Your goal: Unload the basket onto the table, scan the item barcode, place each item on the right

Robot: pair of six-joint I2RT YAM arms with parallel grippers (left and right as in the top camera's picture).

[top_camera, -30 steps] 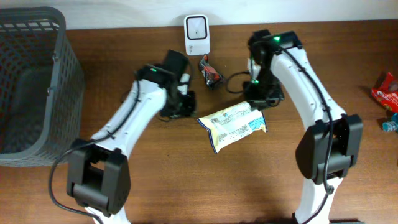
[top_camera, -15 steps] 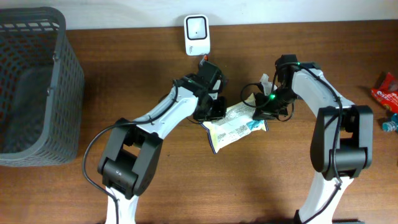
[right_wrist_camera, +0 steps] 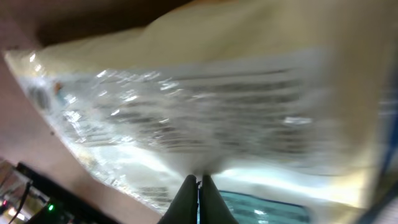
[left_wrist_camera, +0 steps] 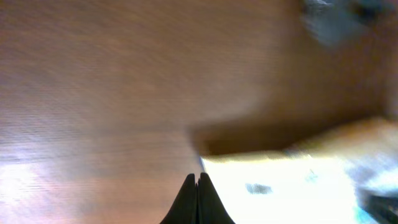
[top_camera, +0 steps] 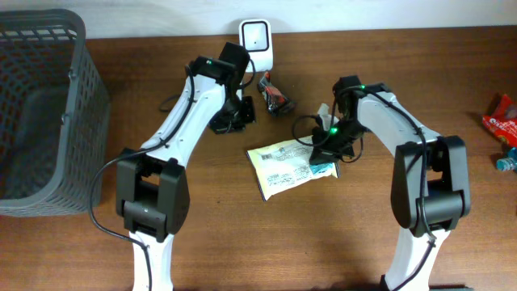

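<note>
The left tool has drawn back toward the far edge of the brown wooden counter, clamped shut and empty. The right tool is closed tight and pressing on top of the pale yellow plastic packet near its right end.

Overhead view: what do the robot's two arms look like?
The left arm and right arm both have white tubular links, black joint housings, green lights near the wrist and loose black cables. The left gripper and right gripper have thin black fingers.
</note>
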